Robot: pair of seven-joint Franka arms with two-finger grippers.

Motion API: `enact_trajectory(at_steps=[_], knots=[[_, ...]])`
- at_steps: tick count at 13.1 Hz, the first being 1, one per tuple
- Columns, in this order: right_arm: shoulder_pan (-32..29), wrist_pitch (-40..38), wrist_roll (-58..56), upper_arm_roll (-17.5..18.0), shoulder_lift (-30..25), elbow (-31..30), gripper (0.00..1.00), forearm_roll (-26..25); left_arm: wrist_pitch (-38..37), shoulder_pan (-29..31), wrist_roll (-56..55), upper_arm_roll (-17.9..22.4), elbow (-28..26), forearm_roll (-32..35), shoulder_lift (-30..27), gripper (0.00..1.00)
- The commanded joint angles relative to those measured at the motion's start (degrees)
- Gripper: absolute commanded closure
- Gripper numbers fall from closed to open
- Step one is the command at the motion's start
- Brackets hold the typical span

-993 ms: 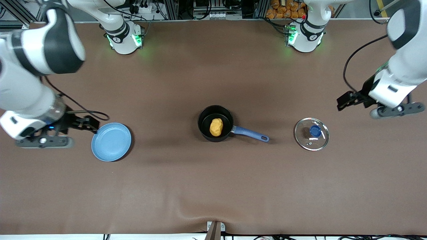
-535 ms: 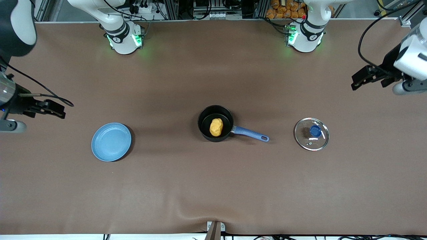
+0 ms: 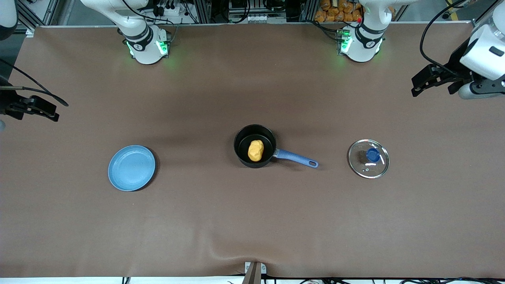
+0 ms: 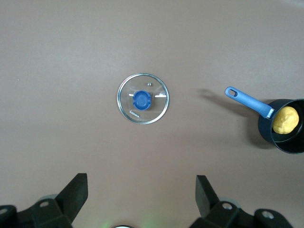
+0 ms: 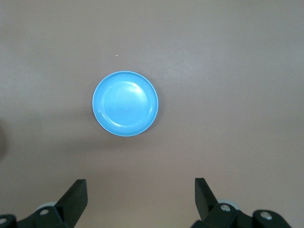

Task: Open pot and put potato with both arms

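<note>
The pot (image 3: pixel 255 146) stands uncovered at frame centre on the brown surface (image 3: pixel 252 221), with the potato (image 3: pixel 255 150) inside it. The glass lid (image 3: pixel 368 158) lies flat at centre-right and the blue plate (image 3: pixel 131 167) at centre-left. The left tool (image 4: pixel 141 197) at the upper right edge and the right tool (image 5: pixel 140 197) at the upper left edge both hang fully open, holding nothing.

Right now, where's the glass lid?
In the front view, the glass lid lies flat on the table toward the left arm's end, beside the pot, just past its blue handle's tip.
</note>
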Motion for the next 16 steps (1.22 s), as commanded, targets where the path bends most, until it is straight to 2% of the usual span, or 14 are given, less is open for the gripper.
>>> enact_trajectory(at_steps=[1, 5, 8, 11, 16], knots=[[-0.79, 1.08, -0.93, 0.45, -1.88, -2.4, 0.0, 1.06, -3.02, -0.39, 3.54, 0.71, 1.06, -1.21, -1.0, 0.0], [-1.84, 1.43, -1.02, 0.8, -3.37, -3.62, 0.0, 2.55, -3.3, -3.73, 4.96, 3.78, -2.8, -0.95, -4.08, 0.0], [-2.11, 7.48, -1.11, 1.24, -8.2, -11.35, 0.0, 2.55, -3.39, -3.12, 5.32, 4.31, -3.86, -0.95, -5.22, 0.0], [-3.42, 7.41, -1.2, 2.82, -8.3, -11.28, 0.0, 2.55, -3.39, -3.03, 5.4, 6.07, -4.31, -0.95, -5.67, 0.0], [-2.99, 7.5, -1.2, 2.65, -8.39, -11.11, 0.0, 2.55, -3.39, -3.12, 6.28, 6.69, -3.78, -0.33, -5.14, 0.0]])
